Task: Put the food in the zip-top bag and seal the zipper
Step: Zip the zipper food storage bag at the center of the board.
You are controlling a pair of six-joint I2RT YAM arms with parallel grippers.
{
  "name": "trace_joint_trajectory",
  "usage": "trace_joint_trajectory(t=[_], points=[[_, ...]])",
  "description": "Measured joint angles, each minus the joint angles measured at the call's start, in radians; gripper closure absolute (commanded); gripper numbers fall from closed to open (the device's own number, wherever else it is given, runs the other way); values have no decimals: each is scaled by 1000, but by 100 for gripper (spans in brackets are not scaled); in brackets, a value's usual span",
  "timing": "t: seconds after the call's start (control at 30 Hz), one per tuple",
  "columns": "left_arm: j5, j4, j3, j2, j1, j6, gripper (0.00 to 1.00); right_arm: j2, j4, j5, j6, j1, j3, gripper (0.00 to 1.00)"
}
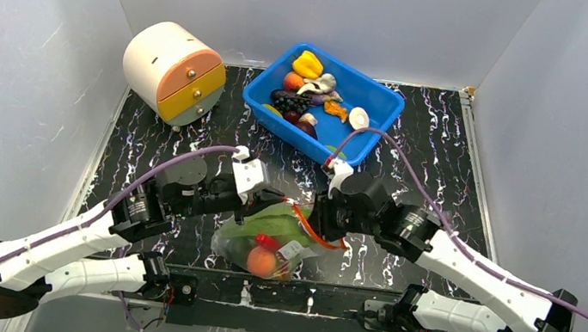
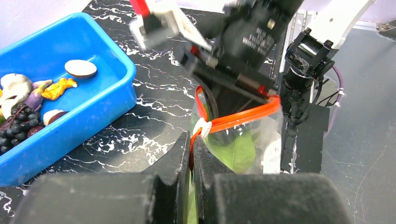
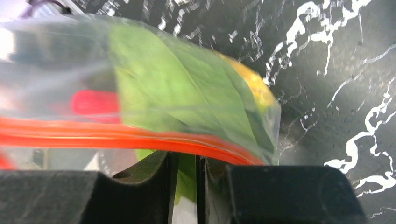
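Bag: zip-top bag [image 1: 268, 236] lies at the middle of the table's [image 1: 412, 165] near edge, between the two arms, with its mouth lifted toward the far side.
Zipper: zipper [image 2: 243, 116] runs from the left gripper and loops open around the right one; a small white piece [image 2: 201, 127] sits on it beside the left fingertips.
Contents: green leaves [image 3: 187, 93], red chili [image 3: 93, 105], yellow banana [image 3: 252, 81] and peach [image 1: 261, 261] show through the clear film.
Left gripper [image 2: 191, 147]: fingers pressed together on the zipper's end.
Right gripper [image 3: 187, 161]: fingers nearly together, reaching inside the bag's open mouth.
Blue bin [image 1: 371, 90]: at the far edge, holding more toy food.
Round drawer box [image 1: 174, 71]: far left corner.
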Motion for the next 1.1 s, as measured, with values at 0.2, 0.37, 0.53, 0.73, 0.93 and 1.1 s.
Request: trace_joint_trajectory(t=[0.2,0.37,0.53,0.73,0.93,1.1], points=[[-3,-8,-17,-15,0,-4,100,4,47,-6,4,0,-167,86],[-9,-8,-34,-29,0,-4,100,-3,81,-8,6,0,-204,85],[-12,-8,-37,-49,0,-6,100,-24,71,-2,-6,0,-173,79],[-9,-8,-43,-84,0,-14,100,-43,-12,6,-79,0,5,70],[25,-5,-53,-88,0,-25,100,-55,-76,-31,-202,0,199,67],[34,-4,-79,-117,0,-30,100,-51,-92,-77,-318,0,293,62]])
